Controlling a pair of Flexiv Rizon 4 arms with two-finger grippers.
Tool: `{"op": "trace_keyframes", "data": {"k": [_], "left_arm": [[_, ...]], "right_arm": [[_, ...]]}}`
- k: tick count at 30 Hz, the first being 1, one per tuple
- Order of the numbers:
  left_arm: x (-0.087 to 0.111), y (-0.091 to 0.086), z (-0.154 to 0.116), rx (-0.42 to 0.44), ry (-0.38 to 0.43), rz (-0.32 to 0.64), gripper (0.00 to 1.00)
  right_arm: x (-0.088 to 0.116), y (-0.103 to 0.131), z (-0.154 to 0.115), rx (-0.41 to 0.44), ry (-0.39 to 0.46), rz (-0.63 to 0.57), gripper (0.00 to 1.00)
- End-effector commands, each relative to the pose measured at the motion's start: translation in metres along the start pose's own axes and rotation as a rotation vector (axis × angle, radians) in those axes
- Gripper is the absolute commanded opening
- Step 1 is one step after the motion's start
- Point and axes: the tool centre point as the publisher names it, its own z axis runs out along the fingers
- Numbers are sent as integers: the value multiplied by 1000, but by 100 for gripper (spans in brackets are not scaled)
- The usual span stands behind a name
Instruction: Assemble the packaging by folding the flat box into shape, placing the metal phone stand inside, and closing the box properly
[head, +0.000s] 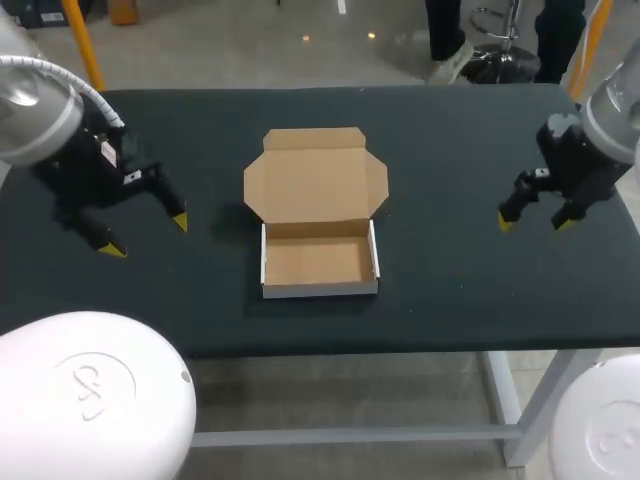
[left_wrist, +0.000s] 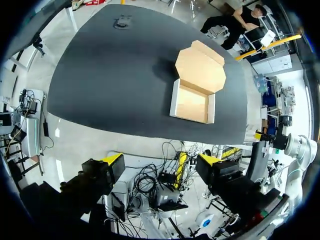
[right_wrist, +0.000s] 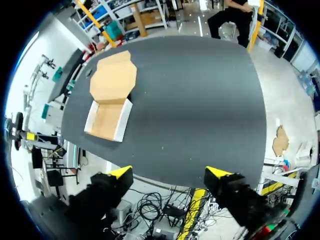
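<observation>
A cardboard box (head: 320, 258) sits folded into a tray near the middle of the black table (head: 450, 180), its lid (head: 315, 180) lying flat open behind it. The tray is empty inside. The metal phone stand shows in the left wrist view. My left gripper (head: 146, 234) hovers open over the table's left side, well apart from the box. My right gripper (head: 534, 221) hovers open at the right side, also far from it. The box (left_wrist: 192, 102) lies far ahead of the open left gripper (left_wrist: 162, 165) in the left wrist view, and the box (right_wrist: 108, 118) likewise ahead of the open right gripper (right_wrist: 169, 175).
The metal phone stand (left_wrist: 122, 22) lies on the table's far corner in the left wrist view. The table's front edge (head: 400, 345) runs just in front of the box.
</observation>
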Motion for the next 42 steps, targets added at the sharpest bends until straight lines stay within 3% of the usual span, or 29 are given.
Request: {"op": "trace_keyframes", "data": {"k": [1, 42], "left_arm": [[1, 6, -1, 21, -25, -8, 100], [-6, -8, 16, 109, -46, -51, 100]], "right_arm": [[-2, -3, -8, -7, 4, 9, 100], [2, -3, -14, 73, -12, 75, 100]]}}
